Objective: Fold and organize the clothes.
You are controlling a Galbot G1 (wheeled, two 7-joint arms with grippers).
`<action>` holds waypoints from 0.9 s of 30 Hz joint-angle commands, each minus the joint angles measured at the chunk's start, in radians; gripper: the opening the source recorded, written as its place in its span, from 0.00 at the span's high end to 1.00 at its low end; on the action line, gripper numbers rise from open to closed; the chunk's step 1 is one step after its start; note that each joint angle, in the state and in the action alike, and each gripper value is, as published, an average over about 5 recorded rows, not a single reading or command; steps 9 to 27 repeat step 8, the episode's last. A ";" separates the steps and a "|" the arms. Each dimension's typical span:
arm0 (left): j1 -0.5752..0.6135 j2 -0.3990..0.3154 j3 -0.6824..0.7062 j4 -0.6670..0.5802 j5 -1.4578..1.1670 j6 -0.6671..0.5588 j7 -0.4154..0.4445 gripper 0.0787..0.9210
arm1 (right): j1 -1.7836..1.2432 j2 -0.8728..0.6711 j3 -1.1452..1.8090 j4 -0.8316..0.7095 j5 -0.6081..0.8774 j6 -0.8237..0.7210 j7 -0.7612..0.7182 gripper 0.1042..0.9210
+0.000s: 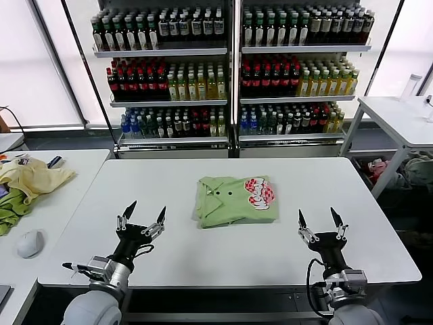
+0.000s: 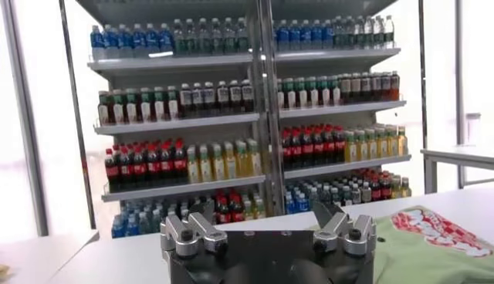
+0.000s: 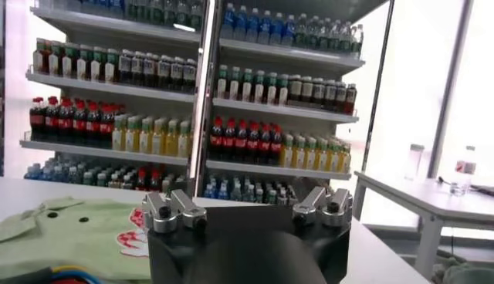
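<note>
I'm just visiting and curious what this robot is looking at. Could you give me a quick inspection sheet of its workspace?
Surface: white table, bare around the shirt.
Job's things: light green polo shirt, folded into a compact rectangle, collar and red-and-white print facing up.
Clutter: on the side table, pale yellow garment, darker green cloth, computer mouse.
Grippers: left gripper and right gripper both open, empty, at the near edge, either side of the shirt.
Cables: black cable by the right wrist.
Surroundings: drink shelves behind; another white table to the right.
</note>
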 commanded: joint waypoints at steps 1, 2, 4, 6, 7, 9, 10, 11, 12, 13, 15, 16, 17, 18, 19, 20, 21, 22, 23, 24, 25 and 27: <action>0.003 0.006 -0.024 0.005 -0.009 0.009 0.024 0.12 | -0.039 0.001 0.011 0.030 -0.022 0.011 0.023 0.12; 0.002 0.006 -0.024 0.004 -0.009 0.010 0.027 0.12 | -0.035 0.000 0.009 0.029 -0.023 0.011 0.025 0.12; 0.004 0.005 -0.024 0.002 -0.009 0.011 0.032 0.12 | -0.031 -0.001 0.006 0.028 -0.023 0.009 0.023 0.12; 0.008 0.004 -0.025 0.003 -0.009 0.012 0.036 0.12 | -0.024 -0.001 0.001 0.018 -0.015 0.005 0.012 0.12; 0.009 0.003 -0.025 0.003 -0.009 0.012 0.037 0.12 | -0.023 -0.001 0.000 0.015 -0.013 0.004 0.009 0.12; 0.010 0.003 -0.026 0.004 -0.009 0.012 0.038 0.12 | -0.020 0.000 -0.002 0.011 -0.009 0.003 0.004 0.12; 0.010 0.003 -0.026 0.004 -0.009 0.012 0.038 0.12 | -0.020 0.000 -0.002 0.011 -0.009 0.003 0.004 0.12; 0.010 0.003 -0.026 0.004 -0.009 0.012 0.038 0.12 | -0.020 0.000 -0.002 0.011 -0.009 0.003 0.004 0.12; 0.010 0.003 -0.026 0.004 -0.009 0.012 0.038 0.12 | -0.020 0.000 -0.002 0.011 -0.009 0.003 0.004 0.12; 0.010 0.003 -0.026 0.004 -0.009 0.012 0.038 0.12 | -0.020 0.000 -0.002 0.011 -0.009 0.003 0.004 0.12; 0.010 0.003 -0.026 0.004 -0.009 0.012 0.038 0.12 | -0.020 0.000 -0.002 0.011 -0.009 0.003 0.004 0.12; 0.010 0.003 -0.026 0.004 -0.009 0.012 0.038 0.12 | -0.020 0.000 -0.002 0.011 -0.009 0.003 0.004 0.12; 0.010 0.003 -0.026 0.004 -0.009 0.012 0.038 0.12 | -0.020 0.000 -0.002 0.011 -0.009 0.003 0.004 0.12; 0.010 0.003 -0.026 0.004 -0.009 0.012 0.038 0.12 | -0.020 0.000 -0.002 0.011 -0.009 0.003 0.004 0.12; 0.010 0.003 -0.026 0.004 -0.009 0.012 0.038 0.12 | -0.020 0.000 -0.002 0.011 -0.009 0.003 0.004 0.12; 0.010 0.003 -0.026 0.004 -0.009 0.012 0.038 0.12 | -0.020 0.000 -0.002 0.011 -0.009 0.003 0.004 0.12; 0.010 0.003 -0.026 0.004 -0.009 0.012 0.038 0.12 | -0.020 0.000 -0.002 0.011 -0.009 0.003 0.004 0.12; 0.010 0.003 -0.026 0.004 -0.009 0.012 0.038 0.12 | -0.020 0.000 -0.002 0.011 -0.009 0.003 0.004 0.12; 0.010 0.003 -0.026 0.004 -0.009 0.012 0.038 0.12 | -0.020 0.000 -0.002 0.011 -0.009 0.003 0.004 0.12; 0.010 0.003 -0.026 0.004 -0.009 0.012 0.038 0.12 | -0.020 0.000 -0.002 0.011 -0.009 0.003 0.004 0.12; 0.010 0.003 -0.026 0.004 -0.009 0.012 0.038 0.12 | -0.020 0.000 -0.002 0.011 -0.009 0.003 0.004 0.12; 0.010 0.003 -0.026 0.004 -0.009 0.012 0.038 0.12 | -0.020 0.000 -0.002 0.011 -0.009 0.003 0.004 0.12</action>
